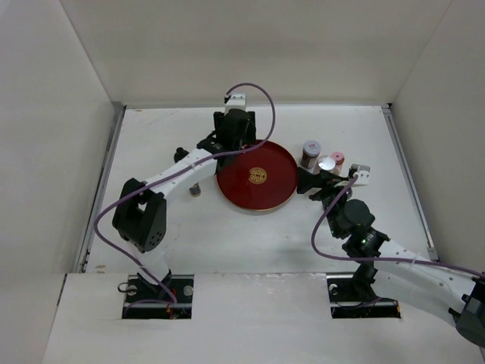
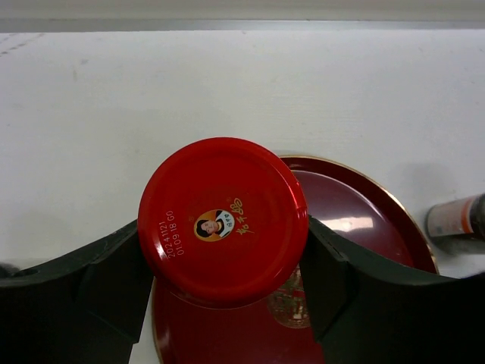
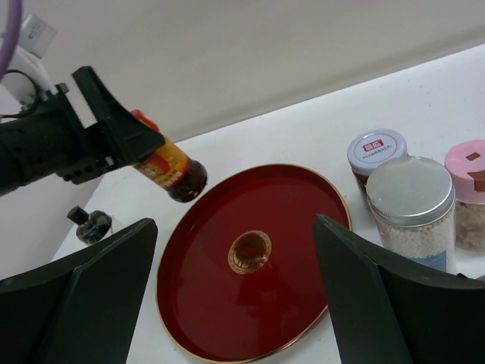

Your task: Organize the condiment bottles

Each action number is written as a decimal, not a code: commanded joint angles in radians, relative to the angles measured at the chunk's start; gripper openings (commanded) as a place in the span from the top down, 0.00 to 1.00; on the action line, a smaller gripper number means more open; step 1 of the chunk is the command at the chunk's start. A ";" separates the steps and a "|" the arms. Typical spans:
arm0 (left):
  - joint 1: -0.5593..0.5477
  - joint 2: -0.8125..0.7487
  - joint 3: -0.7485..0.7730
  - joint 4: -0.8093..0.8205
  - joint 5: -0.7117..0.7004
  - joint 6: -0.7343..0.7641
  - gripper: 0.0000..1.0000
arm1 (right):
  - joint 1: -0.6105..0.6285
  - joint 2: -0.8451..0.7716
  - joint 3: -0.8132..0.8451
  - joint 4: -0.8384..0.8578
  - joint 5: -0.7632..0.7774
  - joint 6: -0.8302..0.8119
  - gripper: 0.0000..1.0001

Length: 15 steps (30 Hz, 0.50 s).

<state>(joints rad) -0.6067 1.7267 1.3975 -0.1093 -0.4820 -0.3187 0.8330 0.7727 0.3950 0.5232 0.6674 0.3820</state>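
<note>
1. Red-lidded jar (image 2: pixel 223 220): clamped in the left gripper (image 2: pixel 223 280), over the far-left rim of the round red tray (image 3: pixel 303 189).
2. Right gripper (image 3: pixel 235 303): jaws spread, holding nothing, at the tray's right edge.
3. Grey-lidded jar (image 3: pixel 409 205), pink-lidded jar (image 3: pixel 471 182), white-lidded jar (image 3: pixel 377 152): clustered upright right of the tray.
4. Black-capped bottle (image 1: pixel 195 189): left of the tray.

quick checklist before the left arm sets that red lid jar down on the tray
1. Grip: red-lidded jar clamped in the left hand: ok.
2. Jar upright: not ok, it hangs tilted.
3. Jar fully over the red tray: cannot tell, it is at the rim.
4. Tray surface bare for landing: ok.
5. The right hand open and outside the tray: ok.
</note>
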 commanded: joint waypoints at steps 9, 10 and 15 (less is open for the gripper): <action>-0.043 0.139 0.124 0.183 0.022 -0.011 0.57 | -0.001 -0.006 0.018 0.020 -0.012 0.008 0.10; -0.040 0.143 0.124 0.187 0.022 -0.010 0.57 | -0.001 -0.006 0.016 0.020 -0.012 0.008 0.10; -0.026 0.158 0.106 0.192 0.020 0.000 0.57 | -0.001 0.000 0.018 0.020 -0.017 0.008 0.09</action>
<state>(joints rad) -0.6472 1.9491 1.4487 -0.0708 -0.4347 -0.3241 0.8330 0.7727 0.3950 0.5232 0.6674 0.3820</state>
